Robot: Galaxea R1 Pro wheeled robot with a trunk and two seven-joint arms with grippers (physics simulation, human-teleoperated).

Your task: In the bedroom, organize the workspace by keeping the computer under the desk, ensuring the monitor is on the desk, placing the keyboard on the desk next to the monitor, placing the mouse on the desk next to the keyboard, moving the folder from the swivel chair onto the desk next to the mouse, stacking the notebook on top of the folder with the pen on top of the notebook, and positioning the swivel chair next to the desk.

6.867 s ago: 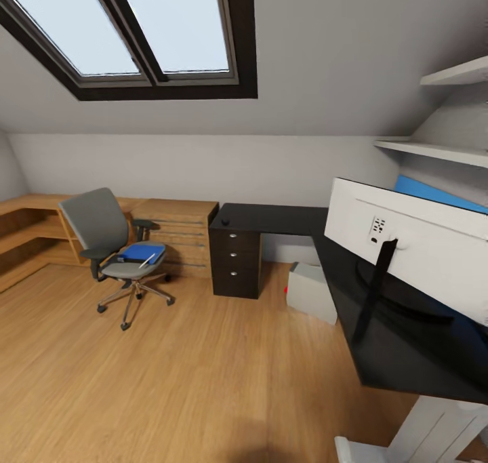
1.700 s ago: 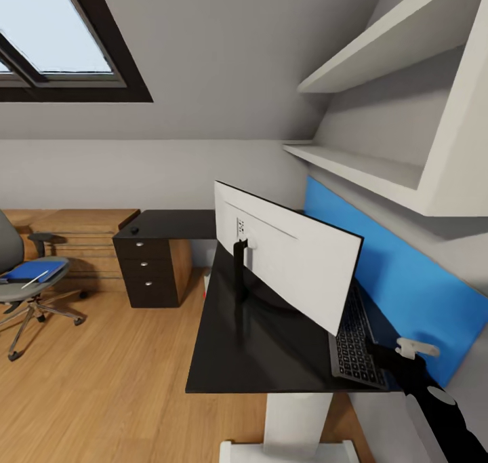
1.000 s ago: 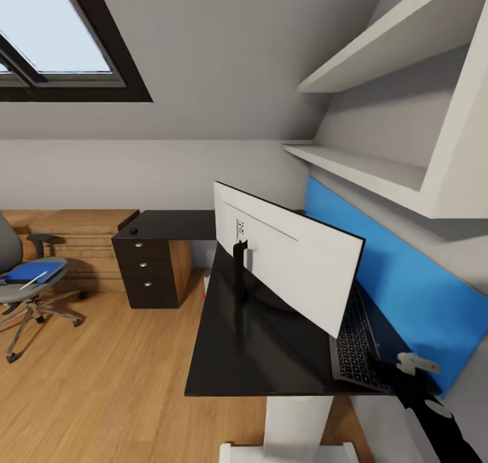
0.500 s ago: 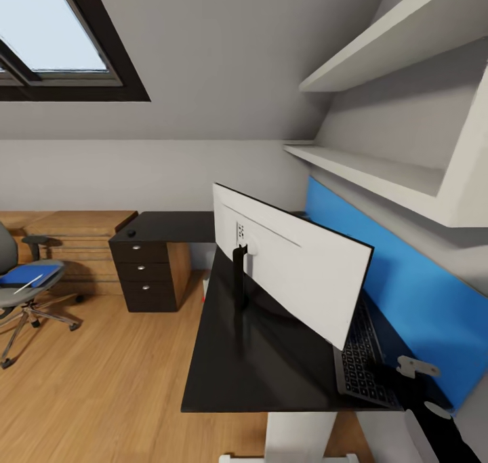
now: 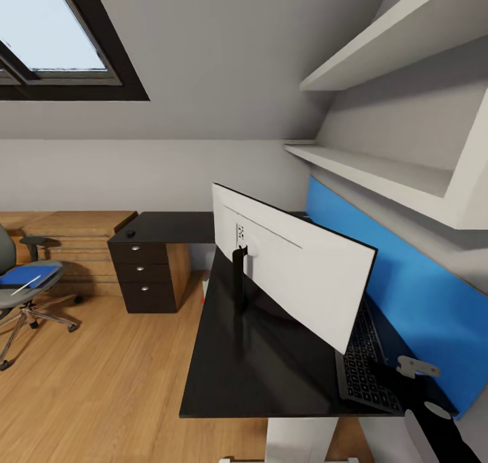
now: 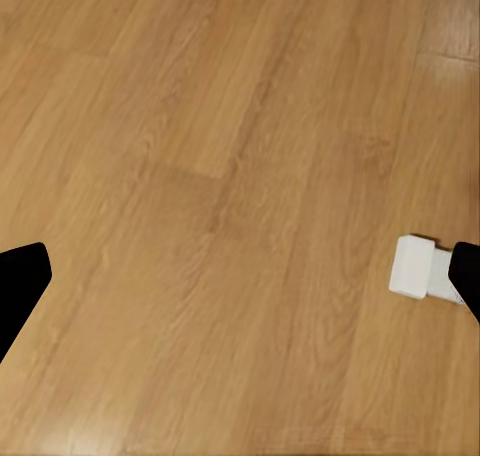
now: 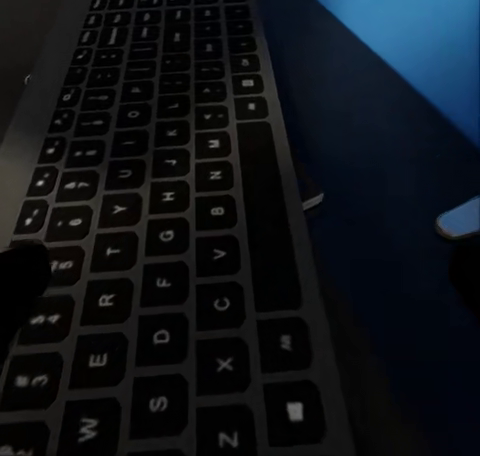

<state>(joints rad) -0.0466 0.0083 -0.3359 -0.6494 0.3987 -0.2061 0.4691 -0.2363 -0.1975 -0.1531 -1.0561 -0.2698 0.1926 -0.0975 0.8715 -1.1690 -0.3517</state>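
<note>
Grey keyboard (image 5: 366,365) lies on the desk (image 5: 251,354) behind the monitor (image 5: 291,266), so the right claw (image 7: 240,266), spread wide just above its near end, should settle over one edge and drag it gently from behind the screen.

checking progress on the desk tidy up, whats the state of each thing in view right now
monitor: upright on the desk, white back toward the camera
keyboard: flat on the desk, between monitor and blue back panel
folder: on the swivel chair seat, not on the desk
pen: lying on the folder
mouse: on the desk's far end, away from the keyboard
right gripper: open, low over the keyboard
left gripper: open, empty, over the floor
</note>
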